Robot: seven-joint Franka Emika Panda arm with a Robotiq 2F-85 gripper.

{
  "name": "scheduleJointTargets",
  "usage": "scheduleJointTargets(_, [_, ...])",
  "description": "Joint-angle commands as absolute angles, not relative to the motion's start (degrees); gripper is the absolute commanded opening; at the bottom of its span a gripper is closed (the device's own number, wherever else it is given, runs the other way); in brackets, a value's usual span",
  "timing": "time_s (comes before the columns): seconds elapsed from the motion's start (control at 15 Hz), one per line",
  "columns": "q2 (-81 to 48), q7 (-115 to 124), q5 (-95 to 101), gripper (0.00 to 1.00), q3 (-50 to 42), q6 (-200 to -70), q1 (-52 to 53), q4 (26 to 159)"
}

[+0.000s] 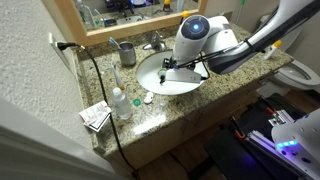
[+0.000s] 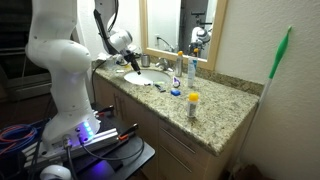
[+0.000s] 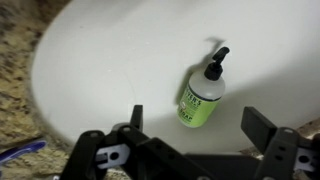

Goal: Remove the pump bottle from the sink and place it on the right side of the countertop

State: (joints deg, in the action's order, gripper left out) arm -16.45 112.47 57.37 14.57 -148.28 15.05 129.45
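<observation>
Sink basin [image 3: 90, 60] holds the pump bottle [image 3: 203, 92] lying flat, just ahead of the wide-open pincer [image 3: 194, 120], untouched.

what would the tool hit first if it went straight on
Likely the pump bottle lying in the white sink, framed between the fingers of the open tool in the wrist view; depth is unclear.

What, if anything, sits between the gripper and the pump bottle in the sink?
Nothing visible. In the wrist view the pump bottle lies alone on the bare white sink basin. The open gripper faces it, with only bare basin showing in between.
</observation>
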Motion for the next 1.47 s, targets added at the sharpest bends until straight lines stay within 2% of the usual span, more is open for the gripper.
scheduleJointTargets(0.0, [-26.77,102.03,46.86,1.0,13.45,-148.12,14.99,118.82])
scheduleJointTargets(0.07, [-21.11,106.06,50.17,1.0,11.28,-149.21,17.19,124.31])
scheduleJointTargets(0.33, [-22.66,105.02,48.95,1.0,10.11,-149.22,18.38,122.75])
scheduleJointTargets(1.0, [-38.46,107.71,48.45,1.0,3.62,-155.83,20.94,111.35])
scheduleJointTargets(1.4, [-39.69,108.41,47.94,1.0,1.51,-155.3,22.89,110.25])
